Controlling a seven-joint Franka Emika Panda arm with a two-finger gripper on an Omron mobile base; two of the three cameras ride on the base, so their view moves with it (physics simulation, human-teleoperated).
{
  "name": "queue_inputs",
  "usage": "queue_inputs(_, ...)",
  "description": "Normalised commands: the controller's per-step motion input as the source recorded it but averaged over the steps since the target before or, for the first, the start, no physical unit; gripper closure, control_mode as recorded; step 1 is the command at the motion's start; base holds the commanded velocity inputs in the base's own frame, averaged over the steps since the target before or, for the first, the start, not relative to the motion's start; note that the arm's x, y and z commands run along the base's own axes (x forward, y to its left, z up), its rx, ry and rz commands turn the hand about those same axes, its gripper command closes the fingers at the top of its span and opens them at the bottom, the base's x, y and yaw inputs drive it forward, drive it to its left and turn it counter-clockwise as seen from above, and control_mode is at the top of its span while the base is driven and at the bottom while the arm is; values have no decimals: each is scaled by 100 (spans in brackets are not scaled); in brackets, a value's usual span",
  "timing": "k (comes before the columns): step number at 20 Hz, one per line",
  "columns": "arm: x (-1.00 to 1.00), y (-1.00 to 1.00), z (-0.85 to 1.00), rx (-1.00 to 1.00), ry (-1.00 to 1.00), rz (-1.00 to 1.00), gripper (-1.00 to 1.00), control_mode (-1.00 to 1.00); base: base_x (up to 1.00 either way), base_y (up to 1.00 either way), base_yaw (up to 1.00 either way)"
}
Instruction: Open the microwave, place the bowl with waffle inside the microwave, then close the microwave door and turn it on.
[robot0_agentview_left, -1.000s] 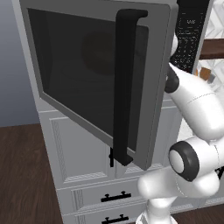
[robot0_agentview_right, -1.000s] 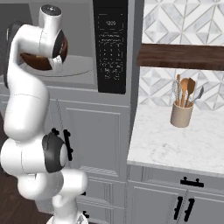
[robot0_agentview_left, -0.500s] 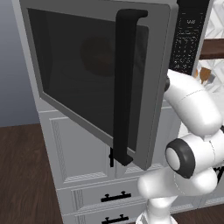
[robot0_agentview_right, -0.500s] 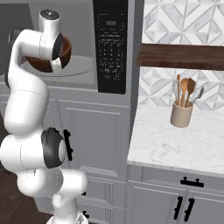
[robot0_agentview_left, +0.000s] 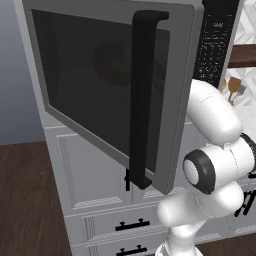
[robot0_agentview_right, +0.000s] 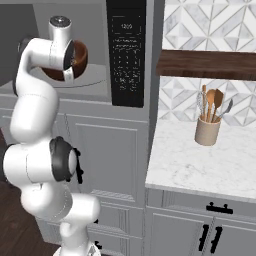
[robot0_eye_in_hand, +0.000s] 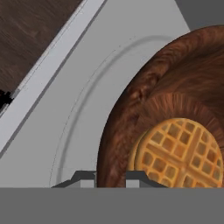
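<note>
1. There is one large grey built-in microwave (robot0_agentview_right: 75, 75) with one tall black keypad panel (robot0_agentview_right: 127, 52) on its right side. Its cavity stands open.
2. The one wide grey-framed microwave door (robot0_agentview_left: 107, 85), with a dark tinted window and one long black vertical bar handle (robot0_agentview_left: 142, 100), is swung out to the left, toward the near side.
3. One small round reddish-brown glossy bowl (robot0_eye_in_hand: 175, 113) is inside the cavity, over the grey floor with its round turntable ring (robot0_eye_in_hand: 83, 109). Whether it touches the floor cannot be told. In the right base view the bowl (robot0_agentview_right: 76, 59) shows just beside the white wrist of the arm.
4. One golden square-grid waffle (robot0_eye_in_hand: 179, 153) lies inside the bowl, on its bottom.
5. The one two-finger gripper (robot0_eye_in_hand: 110, 177) is at the near rim of the bowl. One dark fingertip (robot0_eye_in_hand: 85, 177) is outside the wall and the other is inside, so the narrow jaws pinch the bowl's rim.
6. To the right of the microwave there is one white marble counter (robot0_agentview_right: 200, 165) and above it one dark wooden shelf (robot0_agentview_right: 207, 64).
7. On the counter, well apart from the microwave, stands one beige cup (robot0_agentview_right: 207, 131) holding several wooden utensils; their exact number cannot be told.
8. Below are grey panelled cabinet doors and drawers (robot0_agentview_right: 107, 150) with short black handles.
</note>
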Motion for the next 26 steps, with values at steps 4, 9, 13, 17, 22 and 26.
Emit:
queue_inputs(4, 47, 2, 0, 0, 1, -4, 100, -100, 0, 0, 0)
queue_inputs(9, 53, 18, -2, 0, 5, -4, -100, -100, 0, 0, 0)
queue_inputs(13, 24, 3, -7, 0, 1, -8, -100, -100, 0, 0, 0)
queue_inputs(17, -16, 0, 0, 0, -3, -8, -100, -100, 0, 0, 0)
queue_inputs(22, -92, -7, 0, 15, -15, -12, -100, -100, 0, 0, 0)
queue_inputs(26, -85, -23, 0, 15, -17, -6, -100, -100, 0, 0, 0)
